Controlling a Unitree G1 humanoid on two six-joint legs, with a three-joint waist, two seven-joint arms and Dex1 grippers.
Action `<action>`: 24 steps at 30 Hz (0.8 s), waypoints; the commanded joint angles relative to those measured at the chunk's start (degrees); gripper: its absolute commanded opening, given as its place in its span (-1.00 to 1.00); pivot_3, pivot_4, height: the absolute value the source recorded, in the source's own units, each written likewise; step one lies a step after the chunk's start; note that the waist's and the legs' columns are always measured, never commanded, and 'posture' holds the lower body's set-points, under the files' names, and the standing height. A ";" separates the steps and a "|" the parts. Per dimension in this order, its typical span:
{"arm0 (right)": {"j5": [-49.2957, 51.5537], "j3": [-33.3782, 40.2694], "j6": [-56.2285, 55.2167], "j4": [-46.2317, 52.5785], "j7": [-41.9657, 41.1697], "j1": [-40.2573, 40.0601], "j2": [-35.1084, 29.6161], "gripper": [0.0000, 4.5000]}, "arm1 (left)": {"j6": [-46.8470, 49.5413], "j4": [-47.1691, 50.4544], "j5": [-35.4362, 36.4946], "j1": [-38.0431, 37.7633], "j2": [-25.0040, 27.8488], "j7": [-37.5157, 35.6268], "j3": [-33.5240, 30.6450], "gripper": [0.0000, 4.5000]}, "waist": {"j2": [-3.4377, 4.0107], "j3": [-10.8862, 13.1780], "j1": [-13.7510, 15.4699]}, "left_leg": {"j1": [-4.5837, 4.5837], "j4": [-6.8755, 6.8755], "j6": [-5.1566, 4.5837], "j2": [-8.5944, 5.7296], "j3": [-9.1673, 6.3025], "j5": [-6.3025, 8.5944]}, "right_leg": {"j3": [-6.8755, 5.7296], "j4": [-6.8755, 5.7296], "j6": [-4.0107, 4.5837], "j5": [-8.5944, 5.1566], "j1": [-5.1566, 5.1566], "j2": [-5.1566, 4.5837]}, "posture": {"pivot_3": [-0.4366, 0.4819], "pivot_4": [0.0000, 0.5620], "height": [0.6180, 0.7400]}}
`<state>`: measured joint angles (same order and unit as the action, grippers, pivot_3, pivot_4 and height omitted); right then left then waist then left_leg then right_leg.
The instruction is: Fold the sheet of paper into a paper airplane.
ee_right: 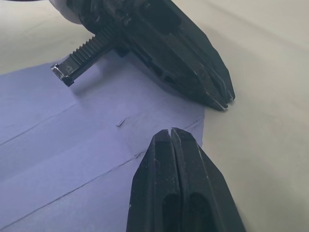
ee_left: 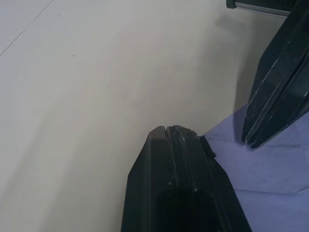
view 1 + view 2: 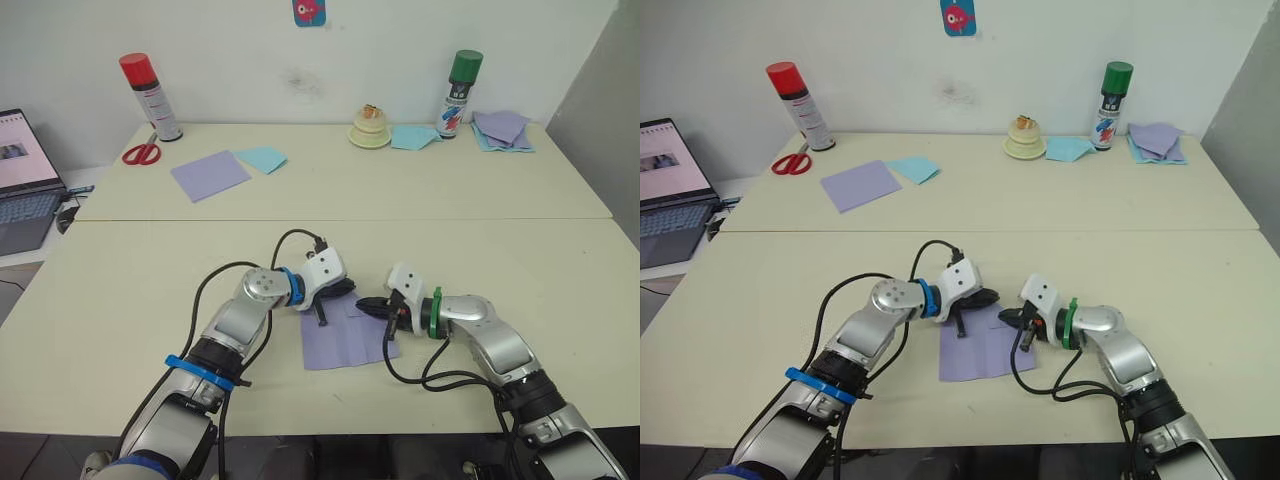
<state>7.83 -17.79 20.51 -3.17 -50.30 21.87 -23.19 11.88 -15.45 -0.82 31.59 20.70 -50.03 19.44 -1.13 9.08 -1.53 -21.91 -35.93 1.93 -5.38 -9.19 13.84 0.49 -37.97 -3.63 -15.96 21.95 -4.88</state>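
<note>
The sheet of paper (image 3: 345,340) lies flat on the near part of the counter (image 3: 120,290), between the two arms and close to the front edge. It is lavender and carries several straight crease lines, plain in the right wrist view, and its far right corner is folded in, but no nose or wing has taken shape. Judged from that, the task is at an early stage. The creases mark where folds belong, but apart from that one corner all the folds that would make the plane seem left to do.

The left tool (image 3: 345,291) sits at the sheet's far left corner with its two fingers pressed together, tip at or just above the paper's edge. The right tool (image 3: 366,305) meets it from the other side at the far edge, its fingers likewise pressed together on nothing; the two tips stand just apart. Neither pinches the paper.

Farther back lie a smooth lavender sheet (image 3: 210,175) touching a smaller light blue sheet (image 3: 261,158), with red scissors (image 3: 141,152) and a red-capped spray can (image 3: 150,97) beyond. Far right stand a green-capped spray can (image 3: 458,93) and a pile of papers (image 3: 502,130).
</note>
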 commanded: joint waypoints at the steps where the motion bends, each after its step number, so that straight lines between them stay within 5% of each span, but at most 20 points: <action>1: -1.82 -1.66 -0.58 -0.26 -1.02 -0.29 -1.05 -0.99 | 2.00 5.30 1.60 -0.73 -1.13 0.47 -1.15 -1.00 | -0.01 0.00 -0.01 | -0.02 0.00 0.00 0.00 0.00 0.00 | 0.00 0.00 0.00 0.00 0.00 0.00 | -0.05 -0.47 1.00; 14: -2.44 -1.74 -0.18 0.03 -0.45 -1.05 -1.21 -0.99 | 5.48 -1.23 -7.18 -3.85 5.31 9.42 -1.21 -1.00 | 0.05 -0.07 -0.40 | 0.24 0.02 -0.01 0.09 0.02 0.01 | 0.07 -0.01 -0.01 -0.01 -0.18 0.08 | -0.05 -0.47 1.00; 24: 2.01 1.86 0.41 2.49 0.19 -1.30 1.70 -0.99 | 1.30 7.86 4.74 -4.56 3.18 13.27 -14.31 -1.00 | 0.02 -0.04 -0.26 | 0.08 0.03 0.03 0.13 0.00 0.00 | 0.17 -0.07 0.05 0.03 0.09 0.15 | -0.05 -0.47 1.00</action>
<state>8.16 -17.18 20.42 -2.50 -50.35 20.77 -21.90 12.80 -13.00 0.98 26.29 23.96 -36.81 7.89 -1.11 9.04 -1.79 -22.06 -35.94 2.03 -5.27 -9.20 13.79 0.67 -38.06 -3.54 -15.90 22.24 -4.74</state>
